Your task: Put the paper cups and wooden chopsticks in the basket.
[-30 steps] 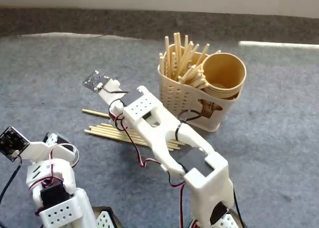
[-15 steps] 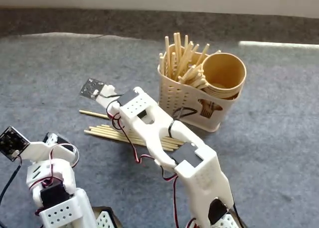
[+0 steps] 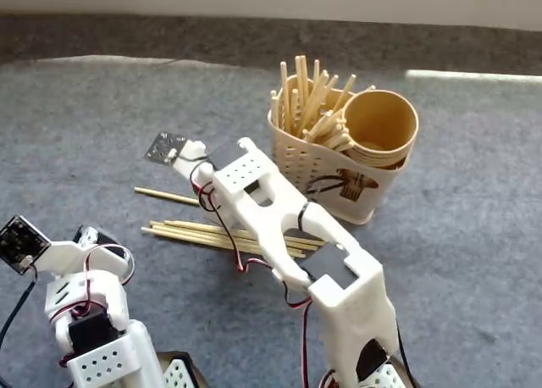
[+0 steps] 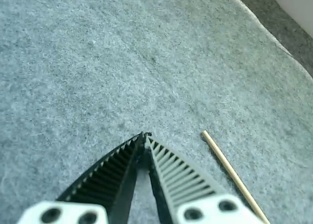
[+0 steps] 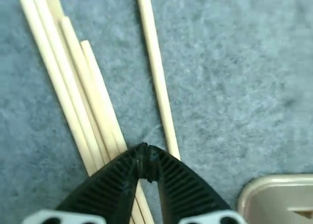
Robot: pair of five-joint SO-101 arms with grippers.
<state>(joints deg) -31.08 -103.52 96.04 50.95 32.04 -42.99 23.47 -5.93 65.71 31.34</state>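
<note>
Grey, fuzzy felt mat (image 3: 474, 252) covering the table. White plastic right arm (image 3: 279, 227), stretched from 6 o'clock toward centre. White plastic left arm (image 3: 85, 320), folded at 7 o'clock. Cream perforated plastic basket (image 3: 326, 172), upright at 1 o'clock, holding tan round paper cups (image 3: 381, 121), nested, and a leaning sheaf of pale wooden chopsticks (image 3: 309, 96). Further loose chopsticks (image 3: 195, 231), slim and round, flat on the mat at 9 o'clock of the basket; one lone stick (image 3: 161, 193) just beyond. Right gripper (image 5: 144, 158): ribbed black fingers clenched tip to tip over the loose chopsticks, nothing seen between them. Left gripper (image 4: 143, 138): likewise clenched, empty, above bare mat.
</note>
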